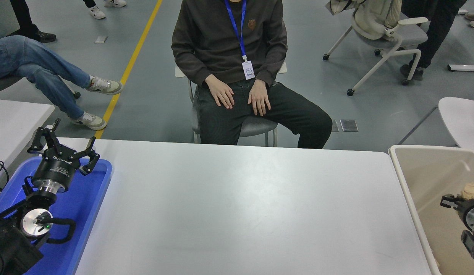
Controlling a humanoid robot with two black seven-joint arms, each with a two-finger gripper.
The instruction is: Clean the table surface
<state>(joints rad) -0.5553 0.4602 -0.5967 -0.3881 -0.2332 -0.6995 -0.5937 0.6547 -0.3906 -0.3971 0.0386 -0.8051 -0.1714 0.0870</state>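
Desk surface: fills centre and lower frame, long axis left to right; nothing seen lying on it.
Right end effector: lower right, over the beige bin, beside a tan lump; opening cannot be judged. Desk lies to its left; nearer arm.
Left end effector: parked lower left over the blue tray, fingers spread, empty.
Obstruction: bin wall stands between right arm and desk.
Far side: seated person, hands on lap.
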